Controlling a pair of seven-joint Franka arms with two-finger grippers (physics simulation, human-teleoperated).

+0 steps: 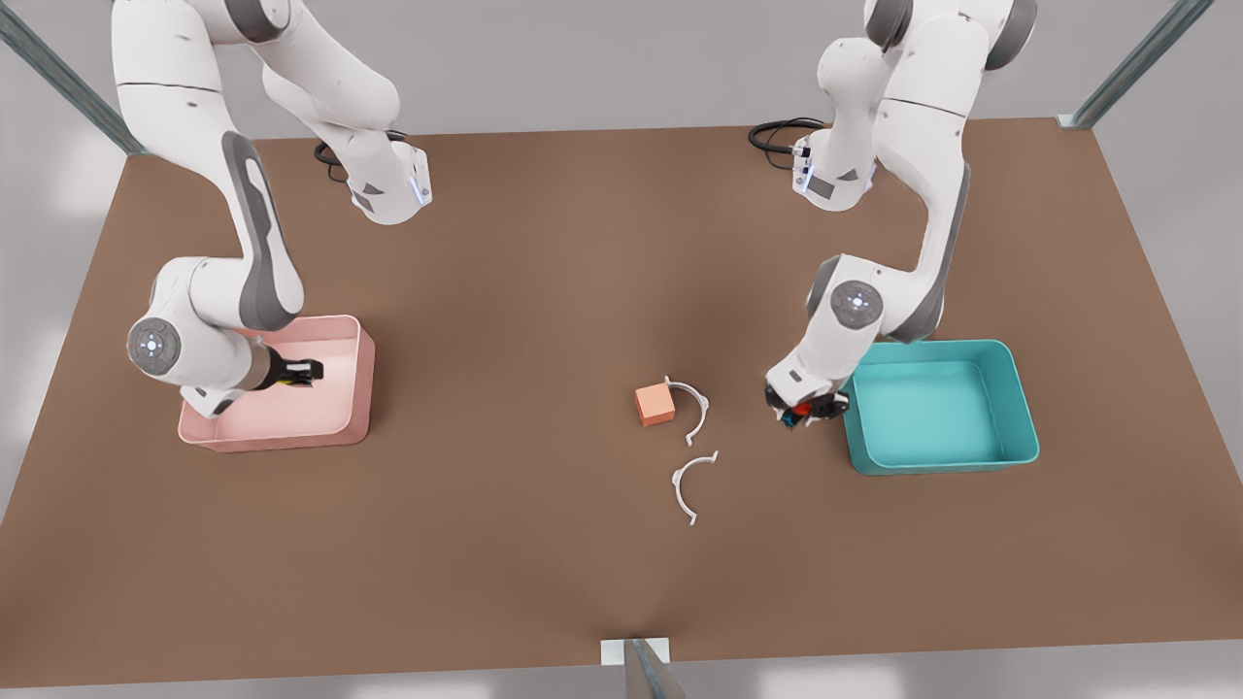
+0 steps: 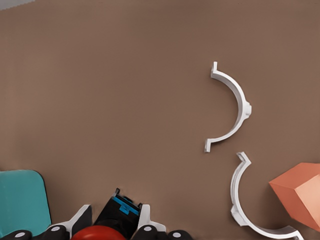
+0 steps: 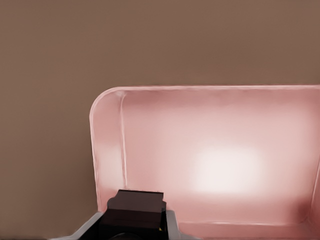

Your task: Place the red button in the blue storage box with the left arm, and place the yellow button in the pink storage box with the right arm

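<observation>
Red button (image 1: 800,412), small, rigid, likely light: clamped by base in left pincer (image 1: 802,413) at blue storage box's (image 1: 1020,408) nine o'clock; yellow button (image 1: 287,382) clamped in right pincer (image 1: 296,374) over pink storage box (image 1: 357,388).

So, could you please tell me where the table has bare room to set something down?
The brown table is bare between the pink storage box and the orange-pink cube, and along the near edge below both boxes. It is crowded mid-table: the cube, two white curved clips, and the left gripper holding the red button beside the blue storage box.
</observation>
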